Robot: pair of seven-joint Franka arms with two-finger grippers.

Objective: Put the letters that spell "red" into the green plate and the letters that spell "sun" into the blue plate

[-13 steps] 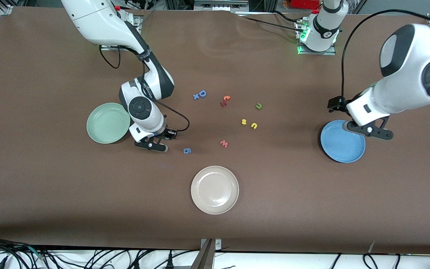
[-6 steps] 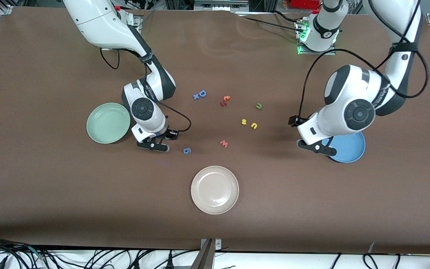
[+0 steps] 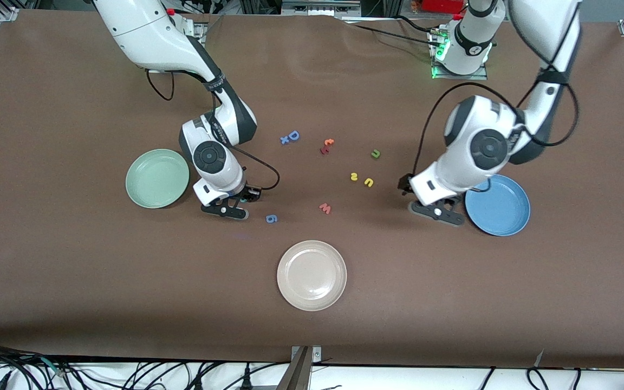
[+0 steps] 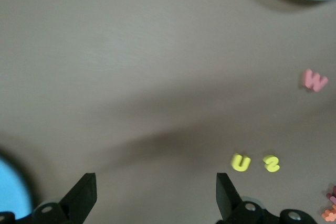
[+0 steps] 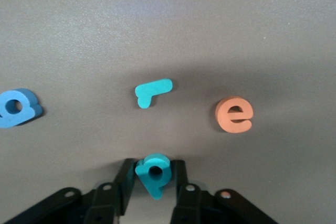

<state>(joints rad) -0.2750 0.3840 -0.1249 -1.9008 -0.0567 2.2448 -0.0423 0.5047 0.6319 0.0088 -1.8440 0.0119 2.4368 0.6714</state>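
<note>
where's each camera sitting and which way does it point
Front view: high across the table, facing both arm bases; shows both arms, the green plate and blue plate.
Left wrist view: on the left arm's wrist, looking down at the table; its open end effector frames bare table.
Right wrist view: on the right wrist, looking down; its end effector closes around the teal "d".
Shared: front and left wrist views both show the salmon "w".

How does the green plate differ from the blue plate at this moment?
The green plate is pale mint and lies toward the right arm's end; the blue plate is bright blue and lies toward the left arm's end. Both are round and shallow, look alike in size and hold no letters.
</note>
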